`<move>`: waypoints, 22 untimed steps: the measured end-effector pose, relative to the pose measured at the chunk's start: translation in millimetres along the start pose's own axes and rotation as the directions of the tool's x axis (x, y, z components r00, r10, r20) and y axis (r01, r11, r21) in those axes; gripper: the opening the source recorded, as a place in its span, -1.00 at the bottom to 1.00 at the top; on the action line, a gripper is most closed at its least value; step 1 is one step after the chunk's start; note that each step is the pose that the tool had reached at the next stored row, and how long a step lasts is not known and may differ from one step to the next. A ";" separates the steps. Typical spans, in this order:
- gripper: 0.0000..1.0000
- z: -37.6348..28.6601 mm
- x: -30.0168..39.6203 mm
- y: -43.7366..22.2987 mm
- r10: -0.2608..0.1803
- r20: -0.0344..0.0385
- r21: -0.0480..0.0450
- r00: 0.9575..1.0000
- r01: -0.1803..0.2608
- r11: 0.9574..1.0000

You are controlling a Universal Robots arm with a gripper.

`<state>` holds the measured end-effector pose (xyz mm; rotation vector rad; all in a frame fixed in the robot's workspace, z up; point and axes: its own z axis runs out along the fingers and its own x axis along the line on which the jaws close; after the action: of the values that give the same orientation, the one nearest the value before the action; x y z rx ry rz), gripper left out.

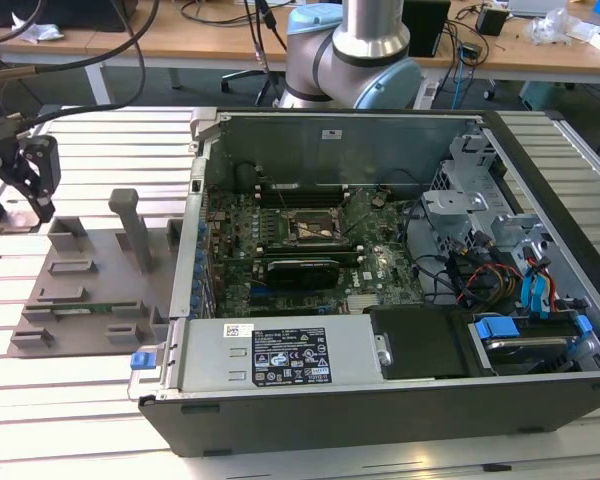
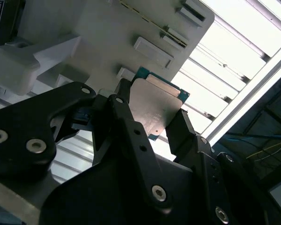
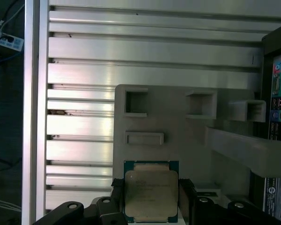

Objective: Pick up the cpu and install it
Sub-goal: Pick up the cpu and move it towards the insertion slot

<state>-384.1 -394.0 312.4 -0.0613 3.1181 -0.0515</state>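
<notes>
In the exterior view, the gripper (image 1: pixel 25 200) hangs at the exterior view's left. It is just beside the grey fixture block (image 1: pixel 90 270) and well apart from the open computer case (image 1: pixel 280 370). The dark socket (image 1: pixel 315 228) sits deep inside the case.

In the second wrist view, the two black fingers (image 2: pixel 126 117) pinch the cpu (image 2: pixel 157 105) by its sides. The chip looks lifted off the block, held in the air.

In the first wrist view, the cpu sits straight between the fingers, with the block behind it.

The fingers hold only the thin edges. A bump on the case wall could tip the chip or make it slip out. If it went into the socket crooked, it could get hurt.
</notes>
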 end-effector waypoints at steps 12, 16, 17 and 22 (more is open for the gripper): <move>0.09 -6.6 -0.1 -0.2 0.000 0.000 0.000 1.000 0.000 1.000; 0.09 -10.7 -0.2 -0.4 0.000 0.000 0.000 1.000 0.000 1.000; 0.09 -12.3 -0.3 -0.4 0.000 0.000 0.000 1.000 0.000 1.000; 0.09 -25.8 -0.5 -0.9 0.000 0.000 0.000 1.000 0.000 1.000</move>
<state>-384.1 -394.0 338.2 -0.0613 3.1181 -0.0515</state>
